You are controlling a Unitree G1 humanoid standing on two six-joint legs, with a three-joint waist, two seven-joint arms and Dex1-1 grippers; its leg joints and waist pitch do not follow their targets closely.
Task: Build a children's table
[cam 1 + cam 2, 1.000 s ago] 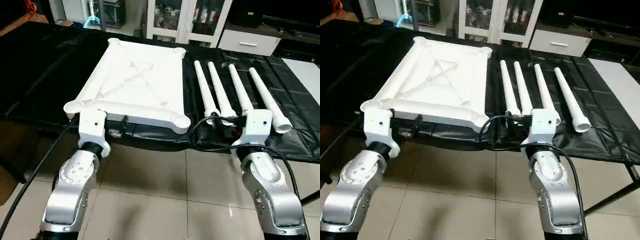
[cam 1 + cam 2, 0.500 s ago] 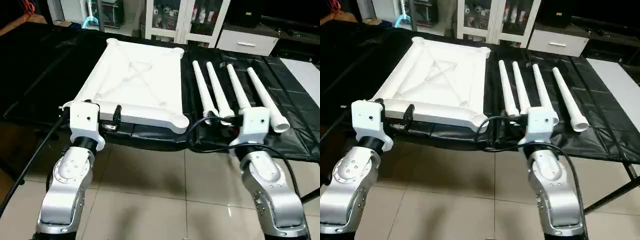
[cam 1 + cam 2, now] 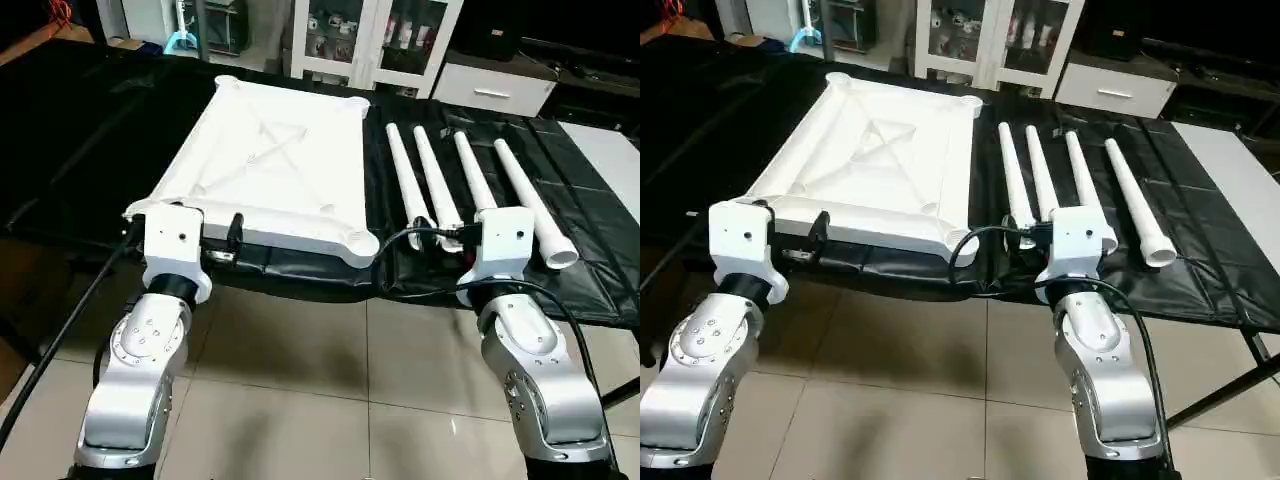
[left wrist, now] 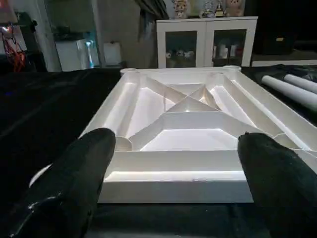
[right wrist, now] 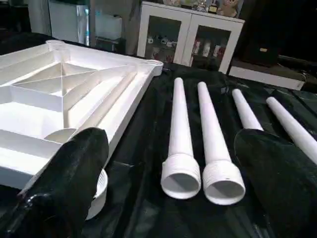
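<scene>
On black sheeting, unlabelled table top (image 3: 275, 165); both end effectors (image 4: 173, 163) (image 5: 168, 173) gape apart.

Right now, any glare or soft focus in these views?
Left eye view: ceiling lights reflect off the floor tiles. Left wrist view: the near fingers are soft dark blobs, while the table top is sharp. Right wrist view: fingers are likewise blurred, the legs crisp.
</scene>
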